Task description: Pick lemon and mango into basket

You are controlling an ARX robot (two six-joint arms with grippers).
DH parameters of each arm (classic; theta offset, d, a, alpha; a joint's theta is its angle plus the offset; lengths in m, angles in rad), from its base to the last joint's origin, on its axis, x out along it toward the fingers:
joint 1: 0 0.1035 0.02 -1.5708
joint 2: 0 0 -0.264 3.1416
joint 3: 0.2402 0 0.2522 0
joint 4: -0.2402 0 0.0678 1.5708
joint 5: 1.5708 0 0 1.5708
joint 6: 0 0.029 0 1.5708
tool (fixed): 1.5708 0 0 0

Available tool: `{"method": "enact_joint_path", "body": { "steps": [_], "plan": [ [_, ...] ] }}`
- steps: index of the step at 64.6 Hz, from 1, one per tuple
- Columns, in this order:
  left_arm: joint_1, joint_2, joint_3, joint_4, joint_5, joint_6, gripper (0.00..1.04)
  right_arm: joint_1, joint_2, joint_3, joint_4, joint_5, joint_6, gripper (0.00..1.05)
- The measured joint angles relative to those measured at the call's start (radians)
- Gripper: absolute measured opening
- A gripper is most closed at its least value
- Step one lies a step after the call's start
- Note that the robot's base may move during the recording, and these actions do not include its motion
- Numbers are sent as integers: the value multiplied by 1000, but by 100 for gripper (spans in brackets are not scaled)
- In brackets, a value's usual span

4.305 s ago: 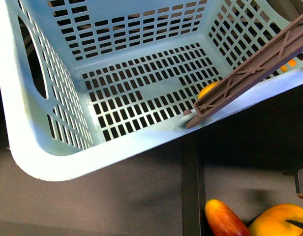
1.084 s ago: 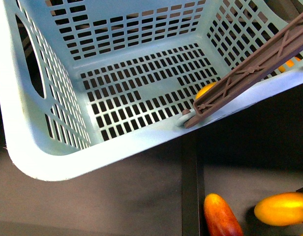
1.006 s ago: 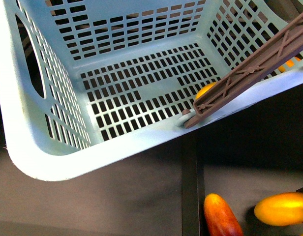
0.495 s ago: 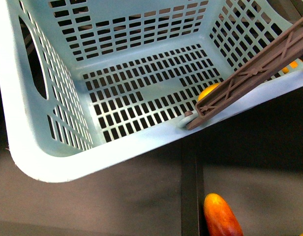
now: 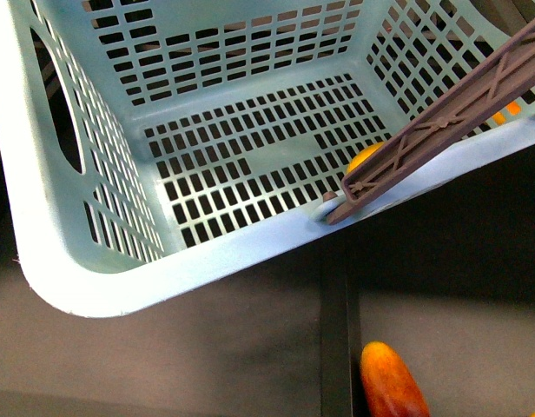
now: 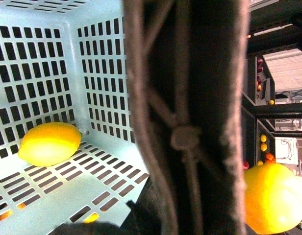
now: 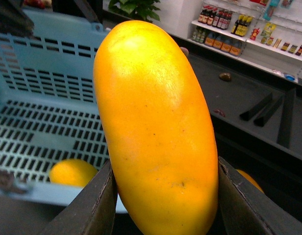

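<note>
The teal basket fills the upper front view, tilted, with its brown handle across the right corner. The lemon lies on the slotted floor inside the basket and peeks from behind the handle. My left gripper is shut on the handle, which hides its fingers. My right gripper is shut on the mango, a long yellow-orange fruit held upright just outside the basket wall. The lemon shows beyond it. Neither gripper shows in the front view.
A red-and-yellow mango lies on the dark table beside a black divider strip. A yellow-orange fruit shows beyond the handle. Another orange fruit sits behind the right finger. Shelves with bottles stand far back.
The yellow mango at the bottom right of the front view earlier has gone out of that view. The basket has shifted slightly.
</note>
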Motion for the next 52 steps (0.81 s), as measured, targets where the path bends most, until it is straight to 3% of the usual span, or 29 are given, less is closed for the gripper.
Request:
{"method": "enact_joint_path", "body": {
  "steps": [4, 17, 35, 45, 52],
  "plan": [
    [0, 0, 0, 0, 0, 0, 5, 95, 61, -2, 79, 105, 71, 48],
    [0, 0, 0, 0, 1, 0, 5, 306, 254, 35, 226, 317, 202, 48],
    [0, 0, 0, 0, 0, 0, 5, 445, 416, 132, 274, 482, 275, 49],
    [0, 0, 0, 0, 1, 0, 5, 443, 432, 142, 263, 517, 295, 72],
    [0, 0, 0, 0, 3, 3, 5, 391, 360, 123, 223, 497, 316, 97]
  ]
}}
